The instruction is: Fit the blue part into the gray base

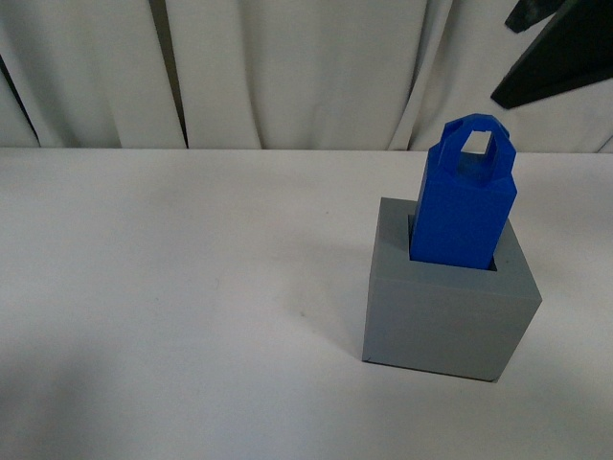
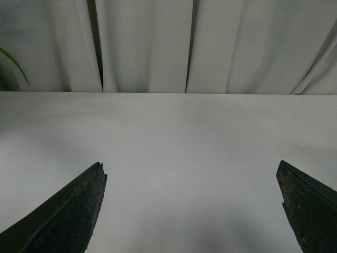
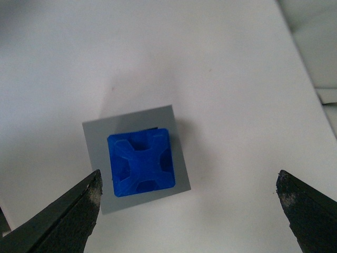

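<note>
The blue part (image 1: pixel 465 203) stands upright in the recess of the gray base (image 1: pixel 445 316), leaning slightly, on the right of the white table. Its loop handle sticks out above the base. My right gripper (image 3: pixel 188 182) is open and empty high above them; in the right wrist view I look straight down on the blue part (image 3: pixel 142 163) seated in the gray base (image 3: pixel 95 138). Part of my right arm shows dark at the upper right of the front view. My left gripper (image 2: pixel 190 171) is open and empty over bare table, away from both parts.
The white table (image 1: pixel 172 287) stretches to the left of the base. A white curtain (image 1: pixel 287 67) hangs behind the table's far edge. The table's edge and curtain folds show at the right of the right wrist view.
</note>
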You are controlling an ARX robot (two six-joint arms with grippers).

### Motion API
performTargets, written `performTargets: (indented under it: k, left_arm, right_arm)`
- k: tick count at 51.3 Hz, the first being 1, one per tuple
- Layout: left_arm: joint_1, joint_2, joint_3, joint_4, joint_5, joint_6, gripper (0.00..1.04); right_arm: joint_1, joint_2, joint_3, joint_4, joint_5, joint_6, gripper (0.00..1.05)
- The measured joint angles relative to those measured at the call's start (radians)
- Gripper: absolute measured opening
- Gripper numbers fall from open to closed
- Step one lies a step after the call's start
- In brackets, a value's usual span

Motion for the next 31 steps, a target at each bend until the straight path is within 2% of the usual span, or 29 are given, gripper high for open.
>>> performTargets:
  k: [9,17,21,31]
  left_arm:
    - [0.0,0.0,0.0,0.0,0.0,0.0,0.99]
    - [0.0,0.0,0.0,0.0,0.0,0.0,0.99]
    - [0.0,0.0,0.0,0.0,0.0,0.0,0.99]
    - [0.0,0.0,0.0,0.0,0.0,0.0,0.99]
  right_arm:
    - [-0.11,-0.18,-0.183,0.136,-0.188,0.103,0.97]
    - [-0.273,-0.398,-0.457,0.406,-0.357,0.309,0.97]
    - [-0.338,-0.475,-0.569,0.508,-0.364,0.397,0.97]
    - [-0.343,-0.475,-0.584,0.514,-0.369,0.437,0.97]
